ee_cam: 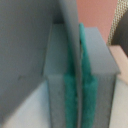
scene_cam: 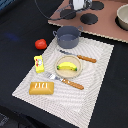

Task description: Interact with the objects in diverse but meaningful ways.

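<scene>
Evidently, in the exterior view, the tomato (scene_cam: 41, 44) was seen on the bare table at that view's left, just off the mat (scene_cam: 97, 65). Next came the packet (scene_cam: 39, 63) and the bread (scene_cam: 41, 88), both on the mat. All three were judged light. The tomato would likely be smooth and prone to roll, the packet crushable, and the bread best taken across its short width. Further right, a pot (scene_cam: 67, 36) stood at the mat's far edge; it was judged stiff and best pinched by its rim. The banana (scene_cam: 68, 66) lay in a shallow dish (scene_cam: 58, 61), between the knife (scene_cam: 80, 56) and fork (scene_cam: 67, 81). It was judged light, curved and best gripped at mid-length. The gripper (scene_cam: 80, 5) was seen only in part, over the stove board (scene_cam: 102, 27), and its closure could not be judged there. A second pot (scene_cam: 122, 17) was cut by the frame. Only in the wrist view was the gripper (ee_cam: 76, 100) shown pressed together, its teal pads (ee_cam: 89, 95) pinching a thin grey edge (ee_cam: 72, 45); what that edge belonged to could not be told, and none of the food was shown.
</scene>
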You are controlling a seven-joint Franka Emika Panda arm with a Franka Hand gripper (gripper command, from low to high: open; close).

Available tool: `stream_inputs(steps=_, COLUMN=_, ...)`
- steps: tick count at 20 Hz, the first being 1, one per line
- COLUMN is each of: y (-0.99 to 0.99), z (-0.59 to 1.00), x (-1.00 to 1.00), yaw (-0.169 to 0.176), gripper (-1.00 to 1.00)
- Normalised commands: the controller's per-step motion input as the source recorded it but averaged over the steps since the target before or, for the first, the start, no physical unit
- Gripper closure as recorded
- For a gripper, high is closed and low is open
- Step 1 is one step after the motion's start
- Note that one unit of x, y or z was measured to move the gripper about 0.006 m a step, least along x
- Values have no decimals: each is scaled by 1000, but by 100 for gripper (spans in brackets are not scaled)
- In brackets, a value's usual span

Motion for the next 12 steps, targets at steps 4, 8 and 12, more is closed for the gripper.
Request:
stream_inputs(steps=4, y=236, z=17, x=747, yaw=-70, gripper=100)
stream_inputs(steps=8, y=303, z=19, x=683, yaw=-64, gripper=100)
stream_inputs(steps=12, y=321, z=0, x=445, yaw=-29, gripper=100)
